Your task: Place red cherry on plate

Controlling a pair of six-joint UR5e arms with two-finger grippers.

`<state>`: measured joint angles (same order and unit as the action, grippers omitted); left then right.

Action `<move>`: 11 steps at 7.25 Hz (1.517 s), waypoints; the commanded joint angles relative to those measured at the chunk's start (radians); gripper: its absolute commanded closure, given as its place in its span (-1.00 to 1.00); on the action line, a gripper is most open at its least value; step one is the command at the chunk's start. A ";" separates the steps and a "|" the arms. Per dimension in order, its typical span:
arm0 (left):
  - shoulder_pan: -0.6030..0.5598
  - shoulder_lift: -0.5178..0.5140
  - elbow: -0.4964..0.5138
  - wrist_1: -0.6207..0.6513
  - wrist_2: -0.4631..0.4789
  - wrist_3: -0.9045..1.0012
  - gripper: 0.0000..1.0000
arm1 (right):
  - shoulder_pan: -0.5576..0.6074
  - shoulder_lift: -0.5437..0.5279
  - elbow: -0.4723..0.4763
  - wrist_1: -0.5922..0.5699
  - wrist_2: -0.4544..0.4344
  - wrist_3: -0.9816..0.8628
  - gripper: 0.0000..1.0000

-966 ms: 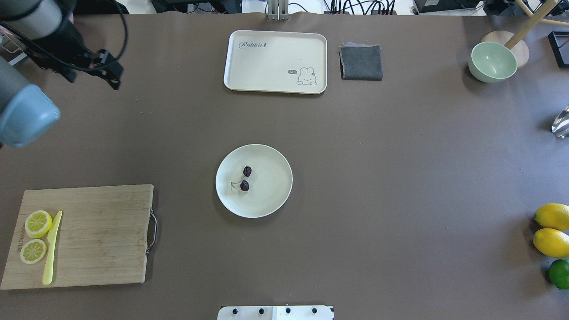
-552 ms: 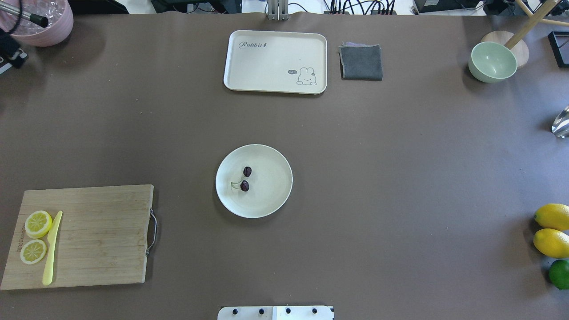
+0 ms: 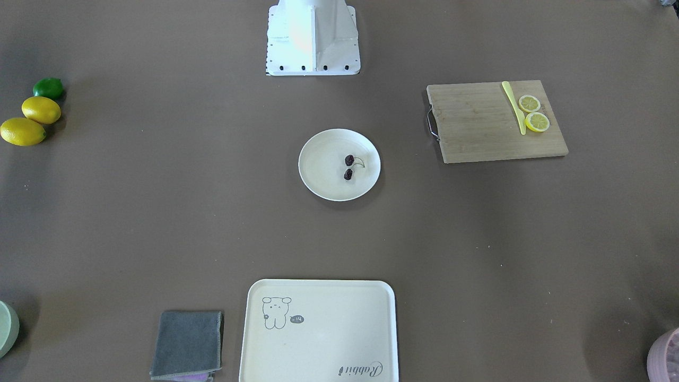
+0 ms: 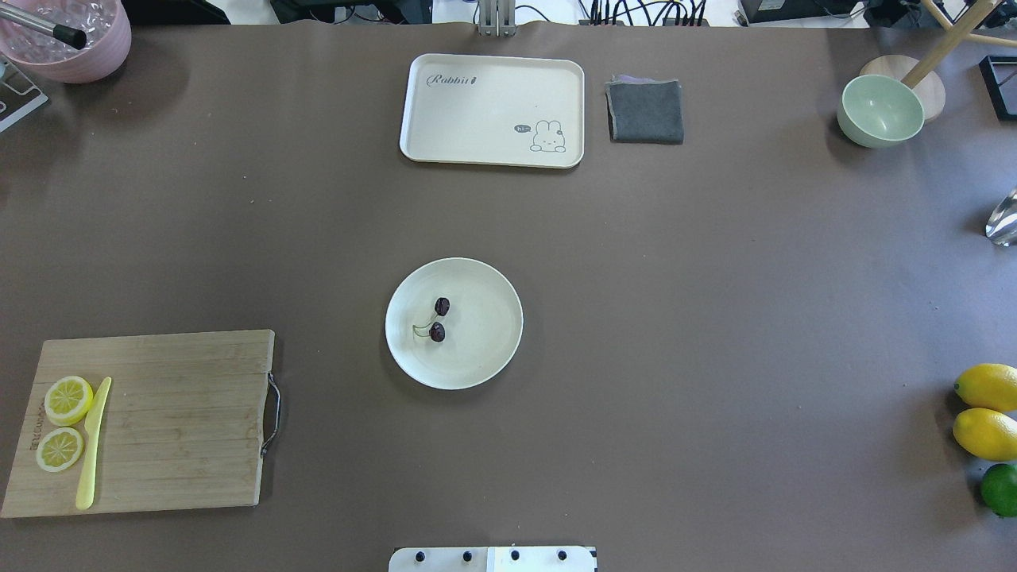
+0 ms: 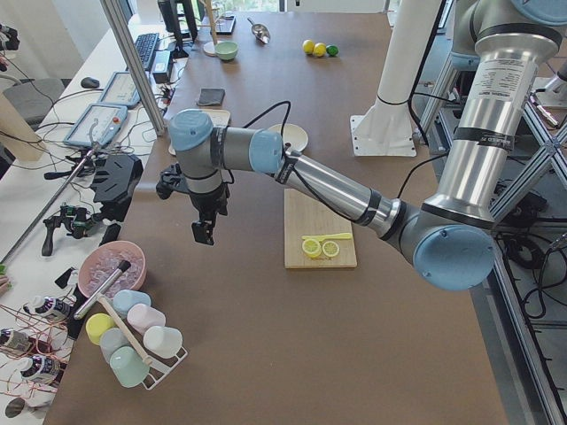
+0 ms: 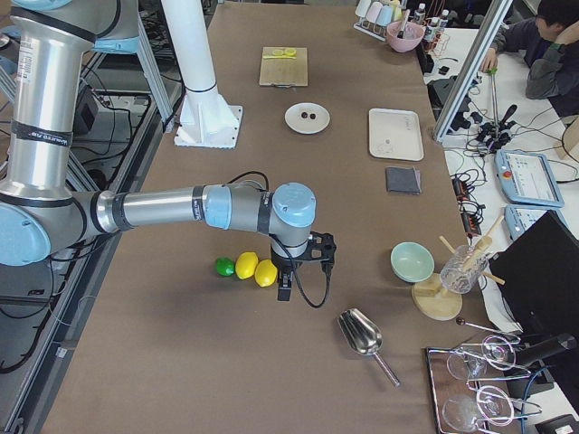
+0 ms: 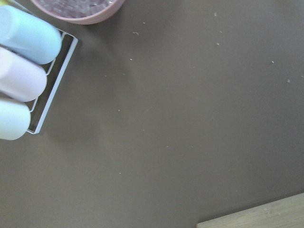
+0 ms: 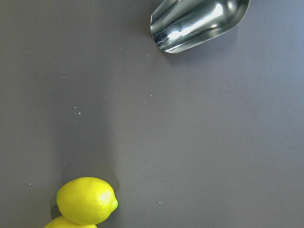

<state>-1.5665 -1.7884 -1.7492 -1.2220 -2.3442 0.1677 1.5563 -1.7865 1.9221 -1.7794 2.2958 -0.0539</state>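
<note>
Clearly found red cherry (image 4: 438,332) resting on plate (image 4: 486,338). Could not judge left gripper (image 5: 203,235) or right gripper (image 6: 283,291) as released or clenched.

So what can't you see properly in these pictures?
Left gripper: only the exterior left view shows it, too small to tell open or shut.
Right gripper: same, exterior right view only.
Green bowl: cut off by the front-facing view's left edge.
Red cherry: just tiny specks in the exterior right view.

Your robot's left arm (image 5: 335,184) and right arm (image 6: 154,210) show silver tubes, pale blue joint caps and looping black cables; the white pedestal (image 3: 313,32) carries black screws.
</note>
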 commanded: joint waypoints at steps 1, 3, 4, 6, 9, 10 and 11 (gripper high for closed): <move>-0.026 0.081 0.106 -0.123 -0.026 0.076 -0.96 | 0.001 -0.001 -0.002 0.000 -0.003 0.000 -1.00; -0.027 0.173 0.218 -0.358 -0.026 0.059 -0.96 | 0.001 -0.002 -0.002 0.001 -0.003 0.000 -1.00; -0.027 0.170 0.220 -0.376 -0.026 -0.047 -0.96 | 0.001 -0.001 -0.002 0.001 -0.003 0.000 -1.00; -0.032 0.205 0.203 -0.378 -0.046 -0.077 -0.96 | 0.001 -0.001 -0.002 0.001 -0.003 -0.001 -1.00; -0.038 0.227 0.143 -0.379 -0.046 -0.070 -0.96 | 0.001 -0.001 -0.002 0.003 -0.003 -0.001 -1.00; -0.040 0.250 0.113 -0.387 -0.044 -0.068 -0.96 | 0.001 -0.002 -0.002 0.005 -0.003 -0.001 -1.00; -0.037 0.276 0.091 -0.392 -0.035 -0.068 -0.96 | 0.001 -0.002 -0.002 0.005 -0.003 -0.001 -1.00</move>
<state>-1.6043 -1.5425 -1.6285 -1.6074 -2.3865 0.0989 1.5570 -1.7880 1.9205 -1.7754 2.2933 -0.0552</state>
